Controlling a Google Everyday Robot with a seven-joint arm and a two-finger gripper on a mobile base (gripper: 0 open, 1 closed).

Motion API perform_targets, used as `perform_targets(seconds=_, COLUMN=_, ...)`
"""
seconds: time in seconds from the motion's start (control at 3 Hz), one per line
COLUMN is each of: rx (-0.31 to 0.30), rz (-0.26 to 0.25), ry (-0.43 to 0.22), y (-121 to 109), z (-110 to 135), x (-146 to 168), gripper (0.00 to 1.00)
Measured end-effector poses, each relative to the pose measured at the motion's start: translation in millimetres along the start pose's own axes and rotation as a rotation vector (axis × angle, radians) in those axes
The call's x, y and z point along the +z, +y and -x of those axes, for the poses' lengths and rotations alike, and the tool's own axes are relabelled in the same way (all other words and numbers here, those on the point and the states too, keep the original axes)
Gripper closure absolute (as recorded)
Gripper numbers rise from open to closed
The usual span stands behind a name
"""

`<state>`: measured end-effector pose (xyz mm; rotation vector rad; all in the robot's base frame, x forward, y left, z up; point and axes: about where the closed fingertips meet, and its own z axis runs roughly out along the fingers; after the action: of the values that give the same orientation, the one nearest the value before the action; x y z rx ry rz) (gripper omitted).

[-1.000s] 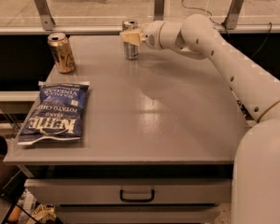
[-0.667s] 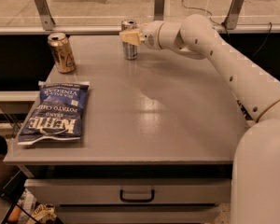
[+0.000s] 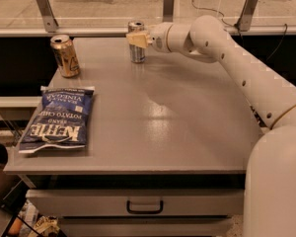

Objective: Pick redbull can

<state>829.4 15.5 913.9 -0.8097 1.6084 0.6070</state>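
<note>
The redbull can [image 3: 136, 55], slim and silver with a silver top, stands upright at the far middle of the grey table [image 3: 158, 117]. My gripper [image 3: 137, 38] reaches in from the right on the white arm and sits at the can's upper part. Its tan fingers [image 3: 138, 39] are closed around the can. The can's base rests on the table.
A wider gold can [image 3: 64, 56] stands at the far left of the table. A blue chip bag [image 3: 58, 119] lies flat on the left side near the front edge. A drawer with a handle [image 3: 144, 207] is below the table front. A railing runs behind the table.
</note>
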Motion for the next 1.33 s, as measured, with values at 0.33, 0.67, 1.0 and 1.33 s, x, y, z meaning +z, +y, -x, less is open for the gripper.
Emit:
perform_targets(seconds=0.33, rx=-0.007, rz=0.029, ry=-0.016, y=1.8, z=9.9, x=0.8, gripper=1.00)
perform_targets(seconds=0.67, rx=-0.022, rz=0.040, ry=-0.034, y=1.1, z=29.1, x=-7.7, gripper=1.00)
perform_targets(seconds=1.0, rx=-0.068, rz=0.032, ry=-0.049, y=0.8, z=58.0, x=-21.3, gripper=1.00)
perform_targets(seconds=1.33, rx=-0.129, rz=0.015, ry=-0.065, y=2.5, z=88.9, x=-34.6, gripper=1.00)
